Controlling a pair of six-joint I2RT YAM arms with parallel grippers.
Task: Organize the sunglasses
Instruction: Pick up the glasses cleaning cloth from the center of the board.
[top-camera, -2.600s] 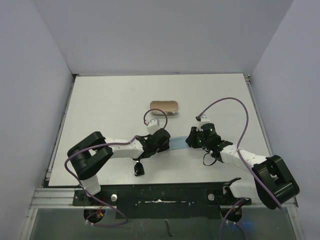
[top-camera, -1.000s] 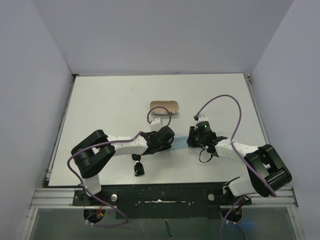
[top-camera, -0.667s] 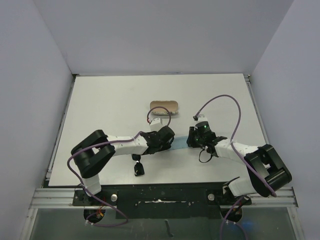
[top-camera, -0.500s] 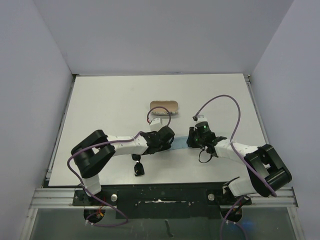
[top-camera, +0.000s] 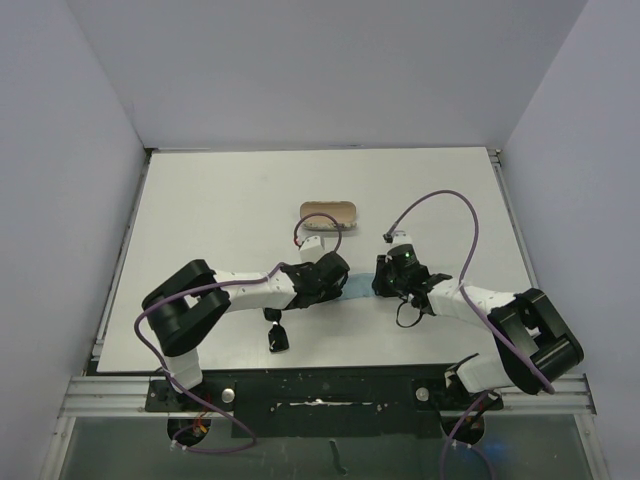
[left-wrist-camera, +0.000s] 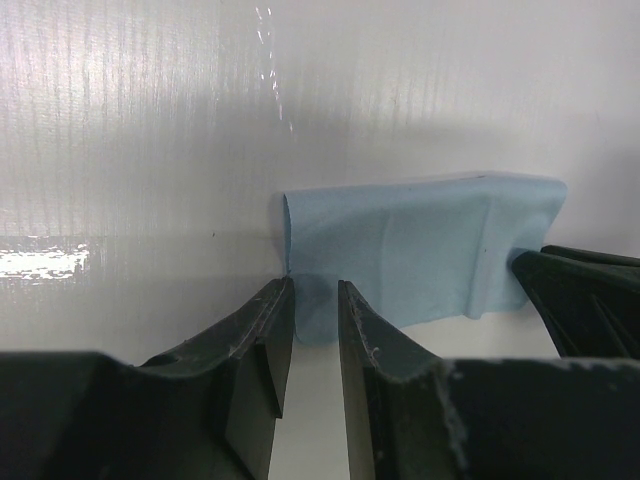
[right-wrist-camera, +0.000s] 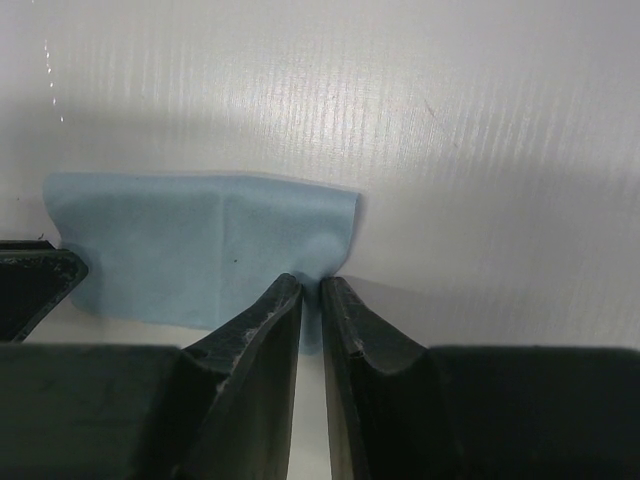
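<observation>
The black sunglasses (top-camera: 278, 340) lie near the table's front edge, below my left arm and away from both grippers. My left gripper (top-camera: 338, 273) and right gripper (top-camera: 381, 277) face each other over the light blue cloth (top-camera: 358, 284). In the left wrist view the left gripper (left-wrist-camera: 315, 292) has its jaws a narrow gap apart with the cloth (left-wrist-camera: 420, 250) corner between them. In the right wrist view the right gripper (right-wrist-camera: 311, 287) pinches the other near corner of the cloth (right-wrist-camera: 200, 250), which puckers at the jaws.
The oval beige case (top-camera: 329, 213) lies open behind the cloth, towards the table's middle. The right arm's purple cable (top-camera: 440, 200) arcs above the table. White walls close off the left, back and right sides.
Both grippers have shifted slightly away from me and closer together on the cloth, and less of the cloth shows. The sunglasses and case have not moved.
</observation>
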